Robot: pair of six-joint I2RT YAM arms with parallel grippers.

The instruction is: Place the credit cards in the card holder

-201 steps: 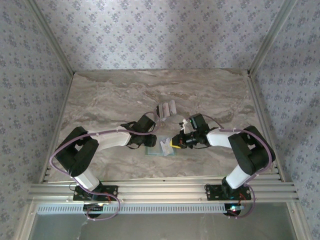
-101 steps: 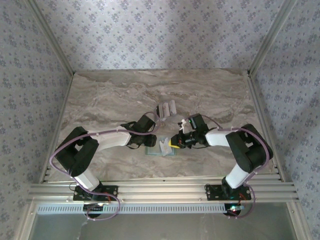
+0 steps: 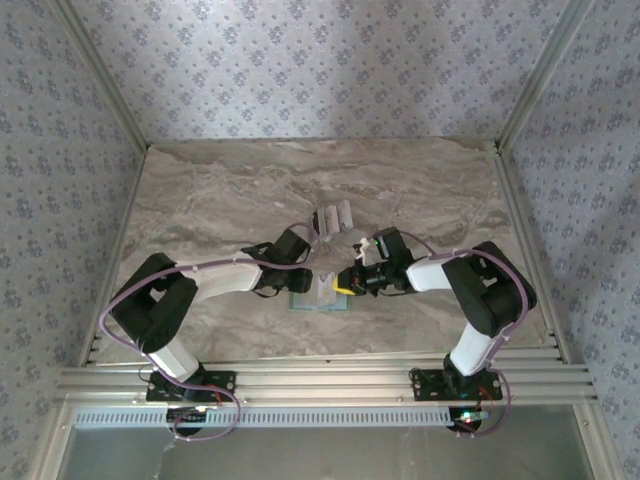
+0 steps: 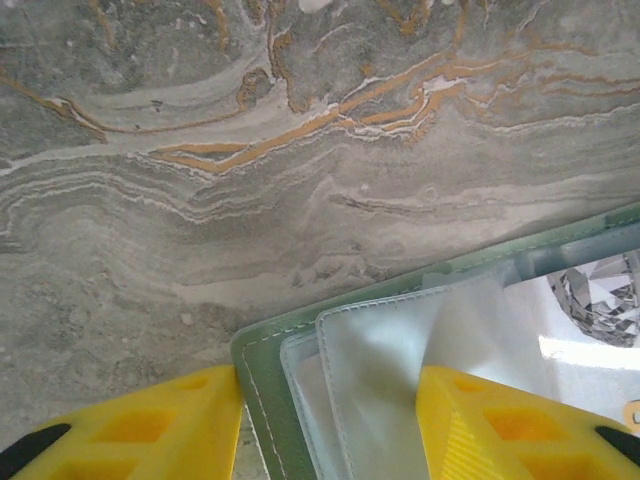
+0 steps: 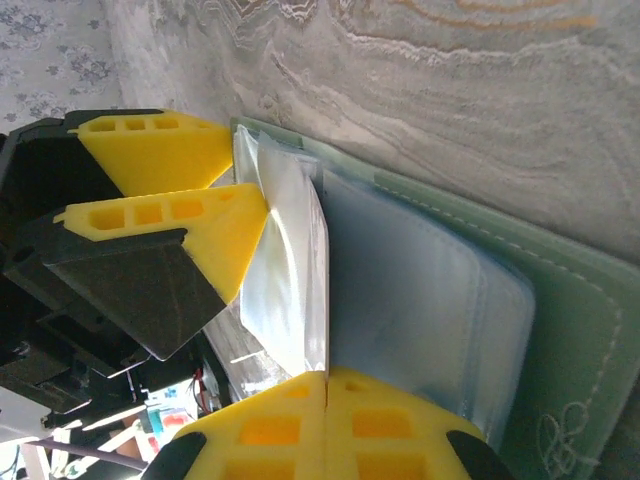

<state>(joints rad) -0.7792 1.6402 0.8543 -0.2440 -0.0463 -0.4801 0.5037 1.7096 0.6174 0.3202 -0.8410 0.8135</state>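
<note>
The right wrist view shows the right gripper (image 5: 327, 385) pinching a pale card (image 5: 290, 280) edge-on over the green card holder (image 5: 570, 330). The left wrist view shows the left gripper (image 4: 328, 385) spread astride the holder's corner; from above, spare cards (image 3: 333, 216) lie just beyond both.

Robot test cell: wallpapered panels (image 3: 320, 70), marble tabletop (image 3: 230, 190).

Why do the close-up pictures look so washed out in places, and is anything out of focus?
Left wrist view: glare whitens the clear sleeve of the card holder; the near yellow fingers are soft. Right wrist view: the pale glossy sheet blows out white. Top external view: even light, faint shadows.
</note>
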